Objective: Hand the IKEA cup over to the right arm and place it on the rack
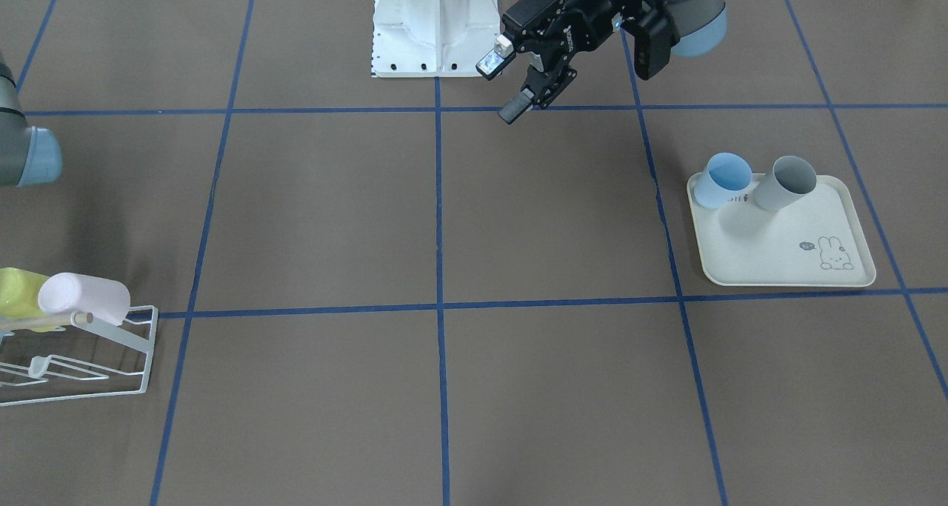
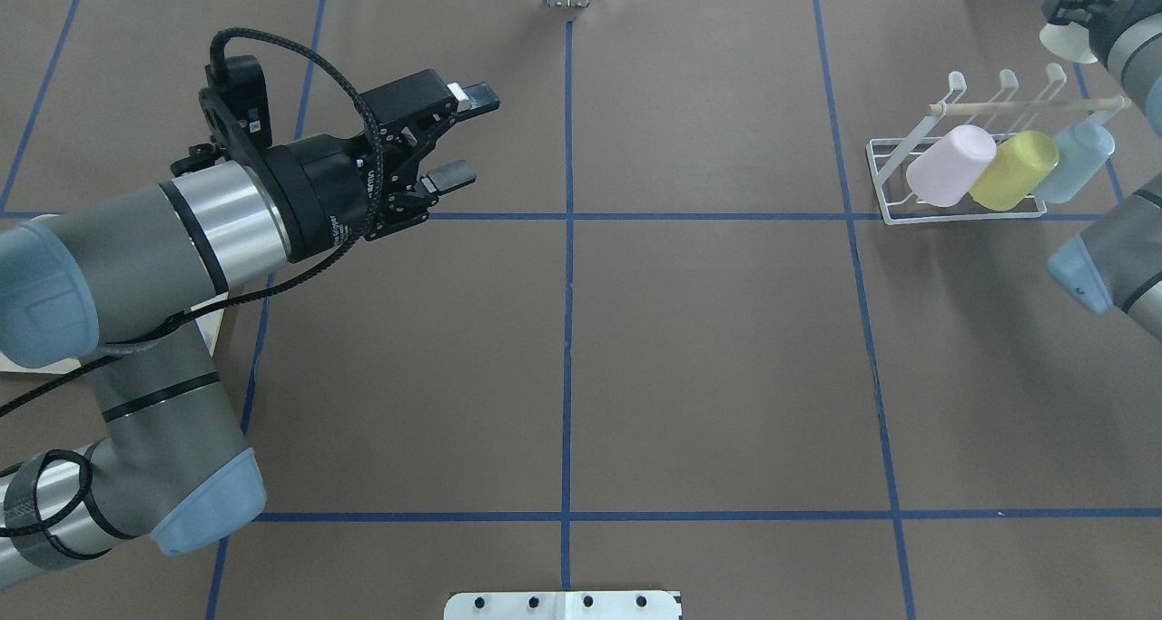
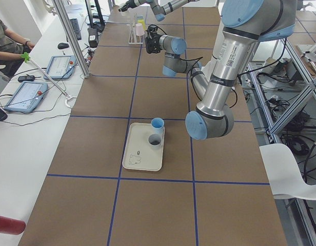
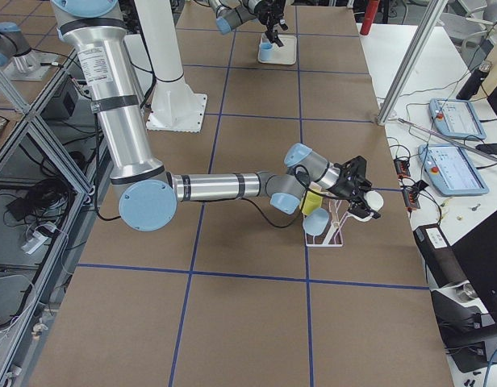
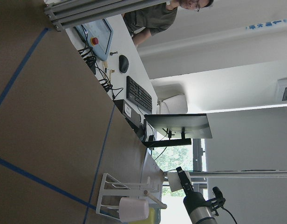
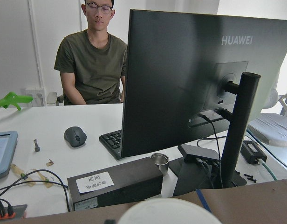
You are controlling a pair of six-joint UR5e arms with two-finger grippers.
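Right gripper (image 2: 1069, 16) is clamped on my white cup (image 2: 1080, 46), just beyond the rack (image 2: 953, 80), whose prongs beside it carry a pink cup (image 2: 949, 166), a yellow cup (image 2: 1015, 171) and a blue cup (image 2: 1076, 157), while my left gripper (image 2: 465, 139) hangs spread wide

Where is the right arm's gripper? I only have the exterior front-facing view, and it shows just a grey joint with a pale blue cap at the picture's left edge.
Observer: The overhead view shows the right gripper at the table's far right corner, just past the small white wire rack.
Reviewer: Is it holding anything?
Observer: Yes, its fingers are closed on a white round cup.
Reviewer: I count three cups on that rack. Is that right?
Observer: Yes, there are three. A pale blue round cup hangs beside the yellow round cup and the pink round cup.
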